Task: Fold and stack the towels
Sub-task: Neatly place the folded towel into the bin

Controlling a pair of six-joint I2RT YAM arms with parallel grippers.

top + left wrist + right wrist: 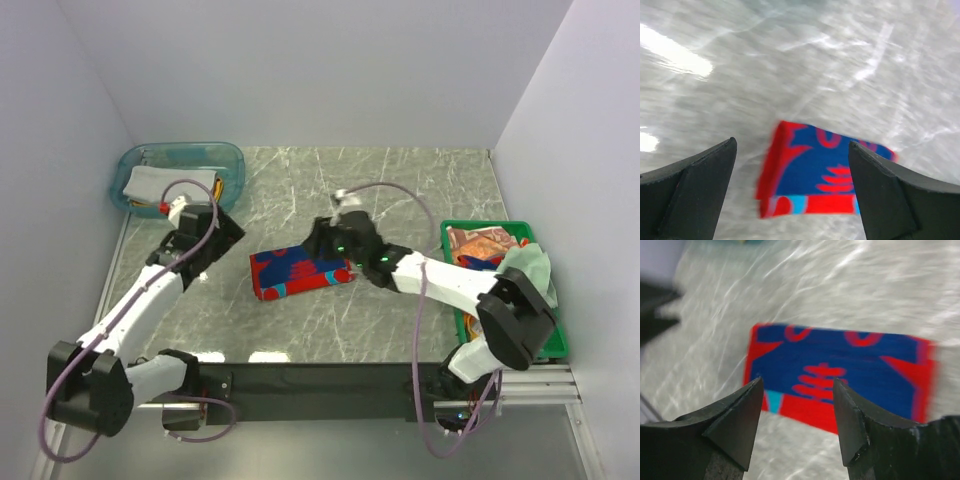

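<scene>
Top external — both arms (150, 290) (445, 280) bent in twd red towel (300, 275), fingers (690, 195) (735, 425) spread.

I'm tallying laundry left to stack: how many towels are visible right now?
At least 6: a red-and-blue towel folded mid-table, a grey-white towel over a yellow one in the teal tub, an orange-patterned towel, a blue-and-red one and a pale green towel in the green crate. Others may be hidden beneath.
</scene>
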